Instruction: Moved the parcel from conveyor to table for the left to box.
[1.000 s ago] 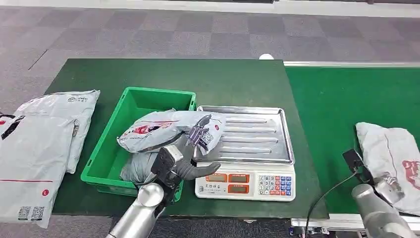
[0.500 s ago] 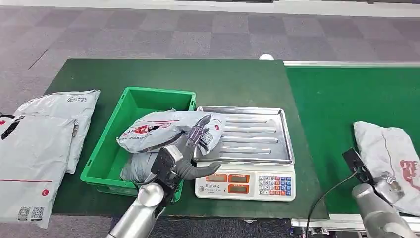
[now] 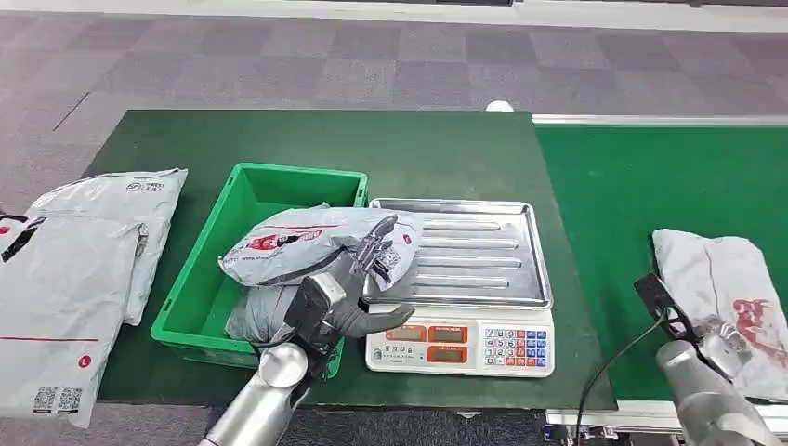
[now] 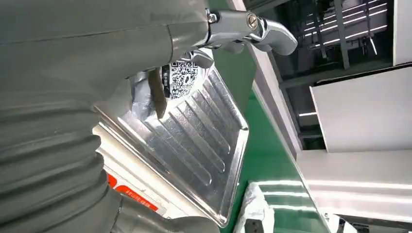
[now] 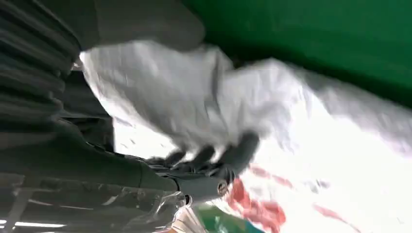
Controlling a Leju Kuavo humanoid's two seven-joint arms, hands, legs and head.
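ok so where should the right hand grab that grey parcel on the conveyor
Likely the near-left edge of the parcel, approached from the robot's side. It lies flat and soft on the conveyor belt, and the right hand already sits at that edge with fingers on the film.

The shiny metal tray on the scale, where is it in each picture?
Head view: the metal tray sits mid-picture atop the scale, right of the green bin.
Left wrist view: the same ribbed tray runs slantwise through the middle, beyond the left hand.
Right wrist view: not in it; there the right hand lies on a white parcel.
Shared landmark: the QR-code label on the grey parcel overhanging the tray's edge.
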